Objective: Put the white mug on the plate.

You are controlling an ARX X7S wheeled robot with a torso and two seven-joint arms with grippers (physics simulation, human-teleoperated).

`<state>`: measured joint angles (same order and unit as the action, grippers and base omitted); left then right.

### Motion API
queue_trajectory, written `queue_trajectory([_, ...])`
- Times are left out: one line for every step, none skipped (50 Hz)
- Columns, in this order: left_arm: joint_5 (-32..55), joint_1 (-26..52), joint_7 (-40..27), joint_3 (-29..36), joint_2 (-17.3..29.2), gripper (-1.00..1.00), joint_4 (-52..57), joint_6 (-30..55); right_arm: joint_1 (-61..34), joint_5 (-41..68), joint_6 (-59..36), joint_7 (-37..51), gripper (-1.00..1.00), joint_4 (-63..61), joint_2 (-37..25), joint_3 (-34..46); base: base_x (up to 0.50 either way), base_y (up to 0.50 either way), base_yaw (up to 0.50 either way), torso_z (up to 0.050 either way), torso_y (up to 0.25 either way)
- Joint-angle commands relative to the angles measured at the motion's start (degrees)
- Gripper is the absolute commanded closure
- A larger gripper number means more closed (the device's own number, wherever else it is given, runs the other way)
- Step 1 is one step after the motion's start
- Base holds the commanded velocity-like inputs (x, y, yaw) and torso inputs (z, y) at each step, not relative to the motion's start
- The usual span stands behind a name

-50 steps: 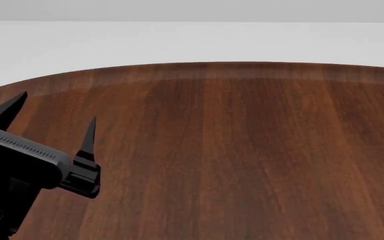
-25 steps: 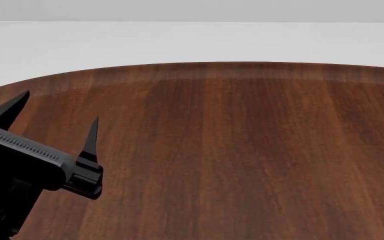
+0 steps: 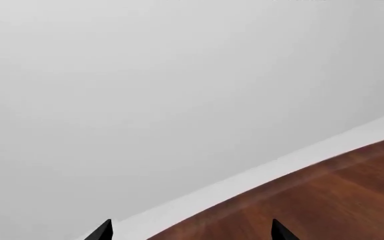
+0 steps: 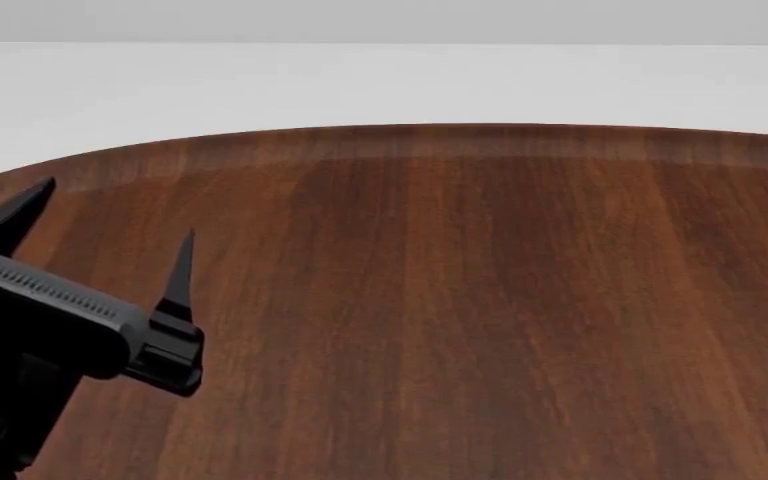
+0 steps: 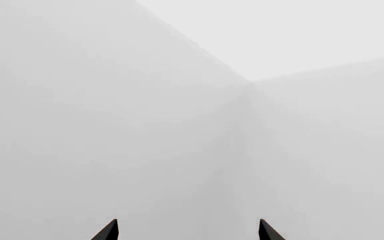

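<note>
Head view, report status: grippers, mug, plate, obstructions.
Left gripper open, empty, over the wooden table. Right gripper open, empty, facing blank wall. White mug and plate not in any view. Nothing seen in the way.

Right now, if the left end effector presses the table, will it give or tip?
Probably not: the table looks broad and solid wood, likely stiff, heavy. Its smooth top may let the left end effector skid.

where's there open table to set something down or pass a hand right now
The wooden table shows bare from the left gripper across to the view's right edge and back to its far rim. Only the near left corner is crowded, by that gripper. No mug or plate is in view.
</note>
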<state>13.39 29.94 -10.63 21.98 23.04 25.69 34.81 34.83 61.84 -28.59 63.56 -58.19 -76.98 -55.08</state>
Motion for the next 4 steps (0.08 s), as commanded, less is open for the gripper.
queue_trajectory([-0.04,1.75,-0.31,0.1,0.49,-1.0,2.04,2.25,-3.11,7.15,-3.46,-1.87,-1.0,2.05,-4.91,-6.14,0.0,0.0,0.0,0.0,0.0])
queue_trajectory([0.0,2.46,-0.3,0.09,0.58,-1.0,2.64,3.04,-3.2,7.31,-3.44,-1.75,-1.0,2.19,-5.3,-6.06,0.0,0.0,0.0,0.0,0.0])
queue_trajectory([0.01,3.19,-0.29,0.12,0.66,-1.0,3.27,3.81,-3.31,7.63,-3.21,-1.85,-1.0,2.44,-5.99,-5.94,0.0,0.0,0.0,0.0,0.0])
queue_trajectory([0.03,3.55,-0.31,0.12,0.69,-1.0,3.58,4.21,-3.36,7.72,-3.15,-1.83,-1.0,2.55,-6.33,-5.83,0.0,0.0,0.0,0.0,0.0])
